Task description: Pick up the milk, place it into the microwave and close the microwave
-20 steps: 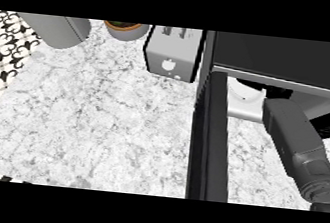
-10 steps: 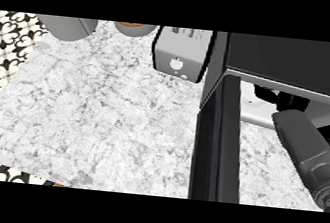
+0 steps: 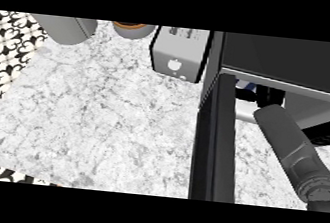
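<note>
One small blue-and-white shape, probably the milk, shows just inside the microwave, at the right. The right hand reaches in beside it, mostly hidden, so I cannot tell whether it holds the milk or not. The door stands open, edge-on. Placing seems the step in hand; next, the arm must clear out and swing the door shut.

The counter is white marble veined with grey; the floor at its left carries a black-and-white ornamental pattern; the microwave and its door are black; the forearm is grey; the box beside it is pale grey.
</note>
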Available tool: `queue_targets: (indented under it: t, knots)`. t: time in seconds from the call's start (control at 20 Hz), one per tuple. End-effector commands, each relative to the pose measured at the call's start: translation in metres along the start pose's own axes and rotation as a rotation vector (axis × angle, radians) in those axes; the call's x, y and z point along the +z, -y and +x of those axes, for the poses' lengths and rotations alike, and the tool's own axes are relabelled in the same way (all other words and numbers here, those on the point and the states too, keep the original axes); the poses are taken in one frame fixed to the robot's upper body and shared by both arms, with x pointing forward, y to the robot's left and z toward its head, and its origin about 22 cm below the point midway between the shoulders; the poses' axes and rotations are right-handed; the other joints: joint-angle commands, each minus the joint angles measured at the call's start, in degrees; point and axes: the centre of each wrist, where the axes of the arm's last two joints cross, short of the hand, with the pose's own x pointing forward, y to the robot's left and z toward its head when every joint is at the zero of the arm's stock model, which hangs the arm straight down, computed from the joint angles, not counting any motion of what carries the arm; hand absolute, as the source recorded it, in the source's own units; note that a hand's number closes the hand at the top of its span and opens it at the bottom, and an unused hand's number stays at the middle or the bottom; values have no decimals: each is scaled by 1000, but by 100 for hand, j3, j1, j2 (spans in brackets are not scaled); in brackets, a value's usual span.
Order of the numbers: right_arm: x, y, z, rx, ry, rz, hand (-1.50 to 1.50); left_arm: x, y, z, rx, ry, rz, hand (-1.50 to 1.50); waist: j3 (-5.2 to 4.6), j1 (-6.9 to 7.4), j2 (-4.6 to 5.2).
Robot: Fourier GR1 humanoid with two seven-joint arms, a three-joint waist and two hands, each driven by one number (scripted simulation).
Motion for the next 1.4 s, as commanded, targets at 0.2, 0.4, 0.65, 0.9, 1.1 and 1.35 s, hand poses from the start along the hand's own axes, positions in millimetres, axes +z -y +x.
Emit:
queue_targets:
  t: [0.2, 0.4, 0.65, 0.9, 1.1, 1.35]
  knots:
    - [7, -16, 21, -126, 55, 160, -150, -6, 0, -7, -2, 23, 0, -150, 28, -89, -11]
    - [17, -28, 34, -274, 18, 141, -150, 1, 0, -6, -2, 5, 2, -150, 40, -173, -50]
    - [15, -28, 40, -448, 15, 134, -150, 4, -4, -4, -9, -5, -5, -150, 35, -295, -101]
    - [35, -31, 18, -611, -21, 160, -150, 5, 1, 6, -14, 4, 5, -150, 34, -435, -160]
    - [69, -34, -11, -697, -27, 196, -150, -3, 9, 12, -12, 34, 4, -150, 30, -541, -183]
    - [89, -35, -26, -781, -43, 218, -150, 9, 14, 5, -32, 1, 15, -150, 10, -655, -261]
